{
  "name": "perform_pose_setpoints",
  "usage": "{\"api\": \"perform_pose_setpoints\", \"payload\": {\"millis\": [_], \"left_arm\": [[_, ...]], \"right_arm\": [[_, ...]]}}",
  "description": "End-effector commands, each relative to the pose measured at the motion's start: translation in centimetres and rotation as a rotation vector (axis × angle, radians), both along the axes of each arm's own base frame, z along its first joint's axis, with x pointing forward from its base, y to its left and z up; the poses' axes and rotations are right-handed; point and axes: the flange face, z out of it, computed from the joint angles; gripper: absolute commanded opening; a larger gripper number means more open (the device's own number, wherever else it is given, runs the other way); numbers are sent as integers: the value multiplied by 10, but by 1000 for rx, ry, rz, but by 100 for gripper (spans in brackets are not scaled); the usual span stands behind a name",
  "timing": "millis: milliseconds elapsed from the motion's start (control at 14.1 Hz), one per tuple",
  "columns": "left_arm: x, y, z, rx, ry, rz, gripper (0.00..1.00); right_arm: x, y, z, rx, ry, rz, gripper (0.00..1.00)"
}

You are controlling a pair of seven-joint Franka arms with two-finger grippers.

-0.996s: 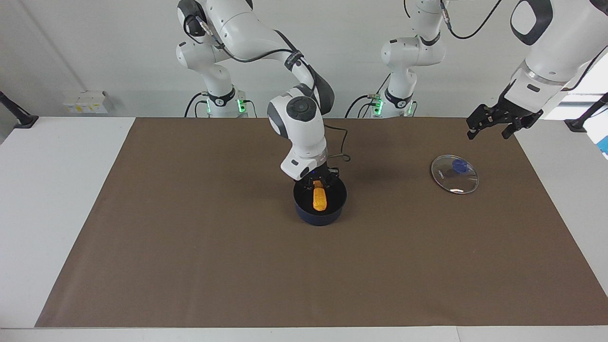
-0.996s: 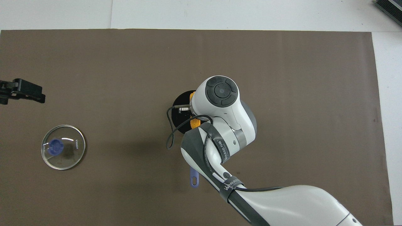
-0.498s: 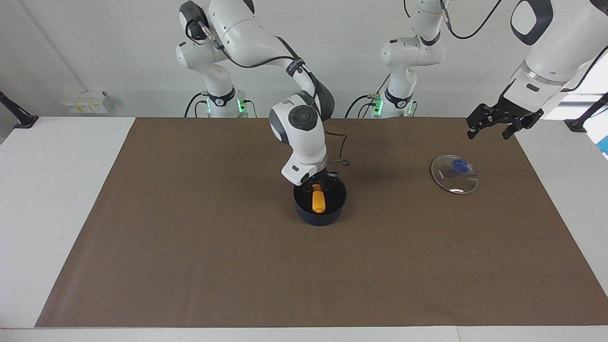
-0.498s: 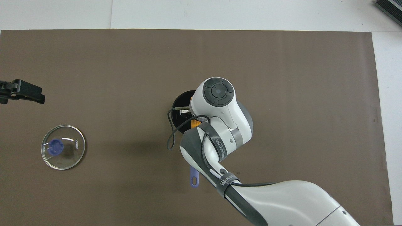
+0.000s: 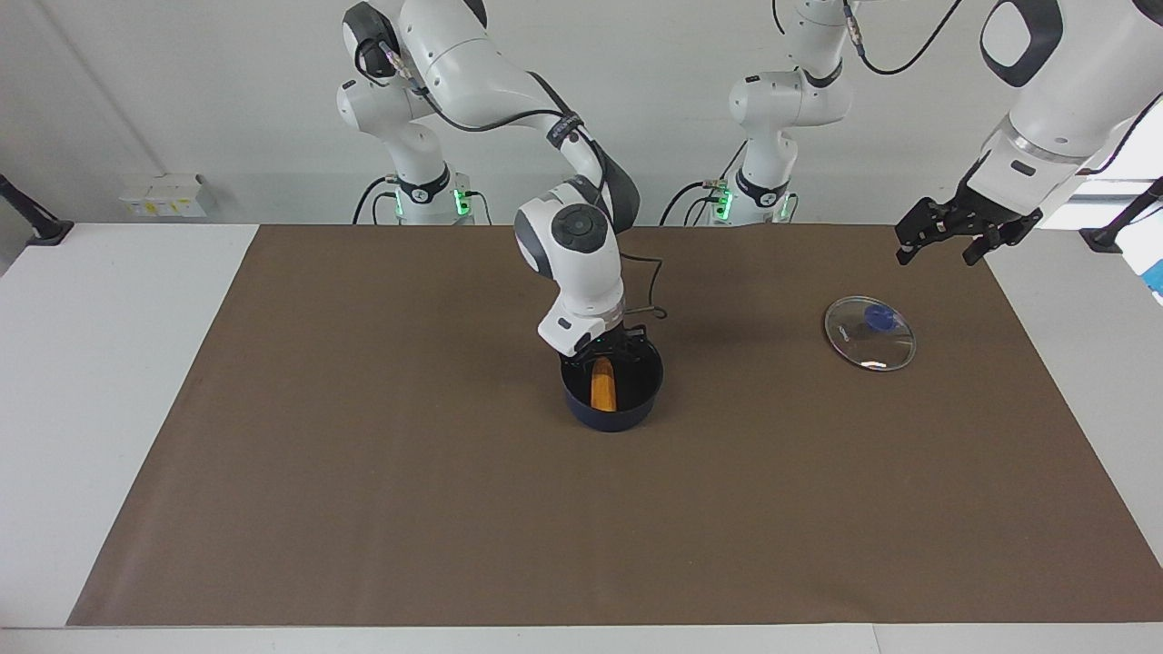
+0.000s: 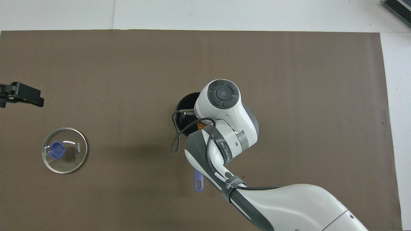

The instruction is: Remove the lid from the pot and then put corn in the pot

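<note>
The navy pot [image 5: 611, 400] stands mid-mat; its rim [image 6: 185, 104] and blue handle [image 6: 198, 182] show in the overhead view. The orange-yellow corn [image 5: 602, 385] lies inside the pot; the overhead view shows only a sliver of the corn [image 6: 201, 125] under the arm. My right gripper [image 5: 609, 349] hangs just over the pot's rim, above the corn's upper end, open. The glass lid [image 5: 869, 332] with its blue knob lies flat on the mat toward the left arm's end, also seen in the overhead view [image 6: 64, 150]. My left gripper [image 5: 936, 256] is open and empty, raised near the lid.
A brown mat [image 5: 363, 472] covers most of the white table. A black cable [image 6: 175, 141] loops from the right wrist beside the pot. The right arm hides most of the pot from above.
The corn has dropped from the right gripper's hold and now lies lower inside the pot. The right wrist has sunk slightly. The left gripper has barely drifted.
</note>
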Motion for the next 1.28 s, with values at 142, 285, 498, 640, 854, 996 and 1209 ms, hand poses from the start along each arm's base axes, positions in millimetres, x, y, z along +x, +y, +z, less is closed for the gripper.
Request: {"api": "perform_pose_setpoints", "payload": {"millis": [142,285,498,640,854,996,1209], "left_arm": [[-5,4,3,7,9,6,100],[-5,5,3,7,9,8,100],[-5,5,3,7,9,8,100],[-5,4,3,7,9,6,100],[-5,5,3,7,9,8,100],[-5,5,3,7,9,8,100],[-5,5,3,7,9,8,100]], "right_arm": [[22,-42,51,25,-75,-66,100],[33,-87,94,23,-103,-122,100],[37,-141,133,-26,-104,-148,100],[38,-172,152,-57,-109,-159,100],[35,-228,191,-68,-119,-217,100],[23,-259,224,-76,-125,-231,100],[-1,-289,261,-97,-85,-258,100]]}}
